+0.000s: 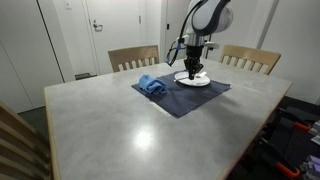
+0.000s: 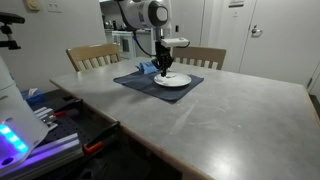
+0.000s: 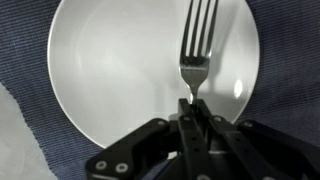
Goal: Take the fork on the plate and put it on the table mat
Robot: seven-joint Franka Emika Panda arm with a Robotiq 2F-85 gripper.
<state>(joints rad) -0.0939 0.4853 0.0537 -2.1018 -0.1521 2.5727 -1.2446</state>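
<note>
Wrist view: gripper [image 3: 190, 120] tight around fork [image 3: 198, 45] handle, tines over white plate [image 3: 100, 70] on blue mat [image 3: 20, 40].

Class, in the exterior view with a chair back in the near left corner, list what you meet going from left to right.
Near chair back → blue cloth → white plate → far chair on the right. The hand is left out: it overlaps the plate.
</note>
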